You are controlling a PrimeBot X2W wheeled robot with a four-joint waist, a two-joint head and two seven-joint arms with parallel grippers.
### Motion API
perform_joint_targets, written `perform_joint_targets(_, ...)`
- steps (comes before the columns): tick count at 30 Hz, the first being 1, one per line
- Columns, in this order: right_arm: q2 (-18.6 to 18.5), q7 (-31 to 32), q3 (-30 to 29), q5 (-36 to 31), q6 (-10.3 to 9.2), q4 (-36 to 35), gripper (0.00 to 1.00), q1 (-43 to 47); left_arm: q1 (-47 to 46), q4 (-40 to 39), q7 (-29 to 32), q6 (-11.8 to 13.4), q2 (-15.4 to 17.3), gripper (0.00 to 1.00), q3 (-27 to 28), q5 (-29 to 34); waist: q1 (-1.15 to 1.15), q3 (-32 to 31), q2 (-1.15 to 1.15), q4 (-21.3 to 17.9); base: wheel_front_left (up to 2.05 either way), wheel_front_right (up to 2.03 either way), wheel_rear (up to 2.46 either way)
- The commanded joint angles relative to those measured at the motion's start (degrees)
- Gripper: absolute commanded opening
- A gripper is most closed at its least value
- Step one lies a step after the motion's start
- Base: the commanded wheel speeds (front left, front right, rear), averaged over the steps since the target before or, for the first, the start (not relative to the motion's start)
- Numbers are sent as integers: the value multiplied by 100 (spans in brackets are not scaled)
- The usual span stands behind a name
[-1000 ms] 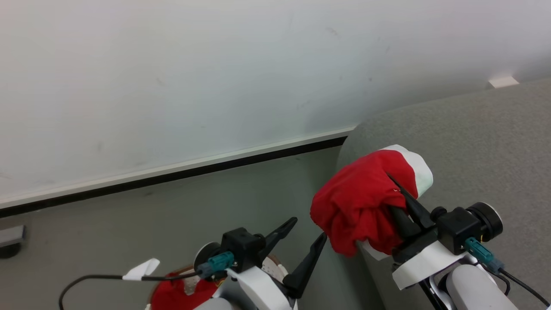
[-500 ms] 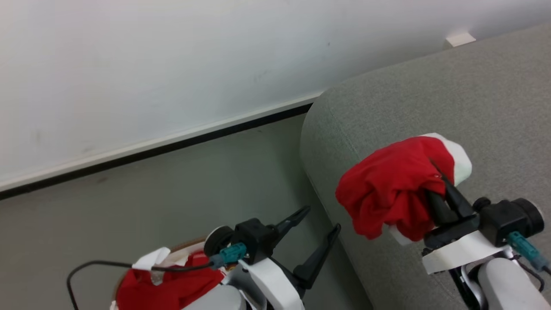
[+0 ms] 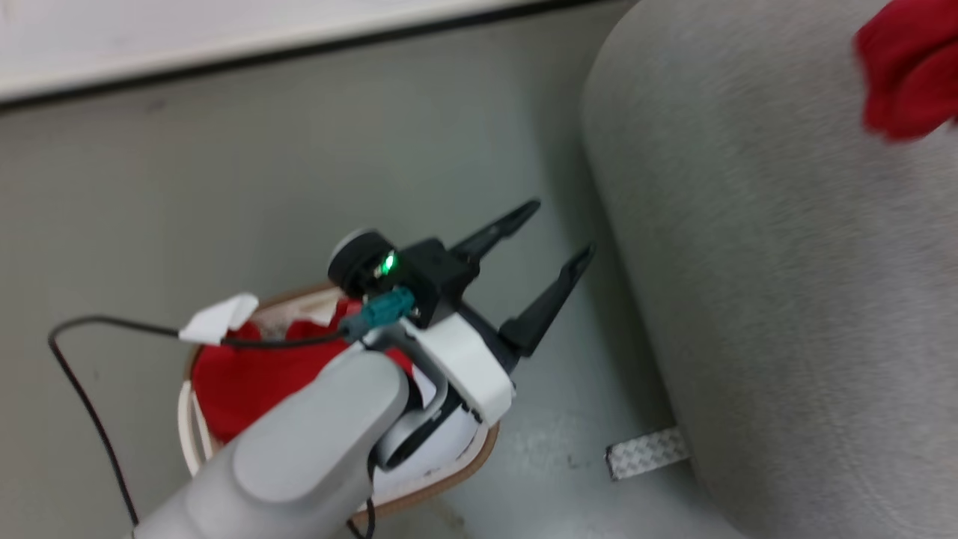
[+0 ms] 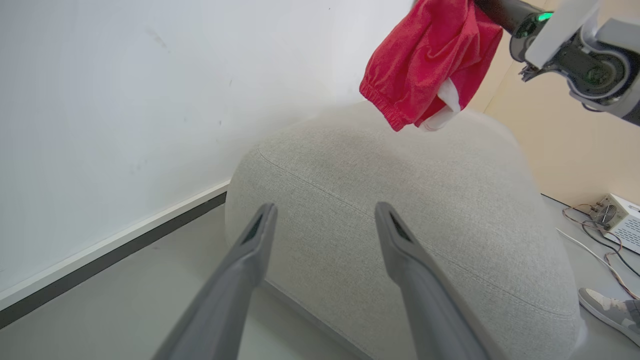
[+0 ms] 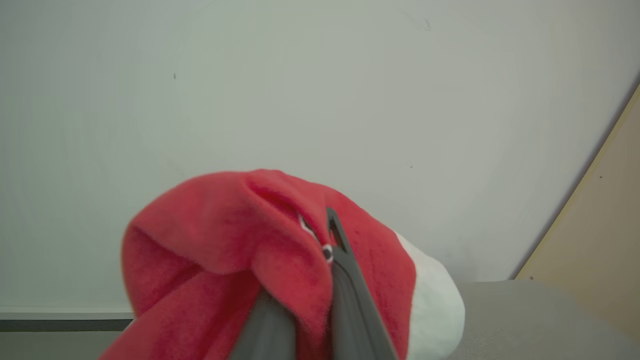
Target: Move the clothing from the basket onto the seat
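My right gripper is shut on a bunched red garment with white trim. In the left wrist view that garment hangs in the air above the light grey seat. In the head view it shows blurred at the top right, over the seat. My left gripper is open and holds nothing, over the floor between basket and seat. The cream basket with a brown rim sits at the lower left, holding more red clothing, partly hidden by my left arm.
A white wall with a dark baseboard runs behind. A strip of silvery tape lies on the floor by the seat. A person's shoe and a white box with cables are beyond the seat.
The head camera has tilted down, so more of the basket and floor shows. My right gripper has carried the red garment from the seat's near edge farther over the seat.
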Motion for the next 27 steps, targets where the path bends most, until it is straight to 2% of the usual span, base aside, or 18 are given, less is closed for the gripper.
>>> perform_joint_targets(1,-112,82,-293,-110,-14,115,0,-310,-216,49,-66,-55,-7,100,37,92,-2,917,0,507,0,0,0)
perform_joint_targets(8,-564,357,-2022,-930,-14,795,0,-1061,-677,268,-257,-189,-255,100,92,156,-2,1510,0,973,0,0,0)
perform_joint_targets(10,-542,310,-2533,-1202,-14,1025,0,-1051,-671,345,-318,-204,-304,100,84,149,-2,1544,0,1061,0,0,0)
perform_joint_targets(12,-359,263,-3005,-1422,-14,1266,2,-974,-595,444,-371,-209,-305,100,95,106,-2,1536,0,1098,0,0,0)
perform_joint_targets(13,-251,222,-3175,-1527,-14,1393,42,-899,-539,501,-397,-213,-288,100,102,74,-2,1510,0,1099,0,0,0)
perform_joint_targets(14,-143,152,-3332,-1623,-14,1540,100,-810,-477,561,-430,-216,-266,100,107,50,-2,1466,0,1091,0,0,0)
perform_joint_targets(17,81,-91,-3545,-1853,-14,1840,100,-629,-329,696,-479,-234,-261,100,131,-1,-2,1266,0,1017,0,0,0)
perform_joint_targets(20,414,-295,-3469,-1911,-14,2086,100,-360,-113,845,-521,-209,-228,100,183,-73,-2,966,0,915,0,0,0)
perform_joint_targets(22,488,-390,-3353,-1841,-14,2117,100,-194,10,890,-545,-172,-212,100,240,-93,-2,752,0,851,0,0,0)
perform_joint_targets(27,764,-430,-2892,-1552,-14,1597,100,457,427,975,-596,-63,-123,100,484,-196,-2,135,0,734,0,0,0)
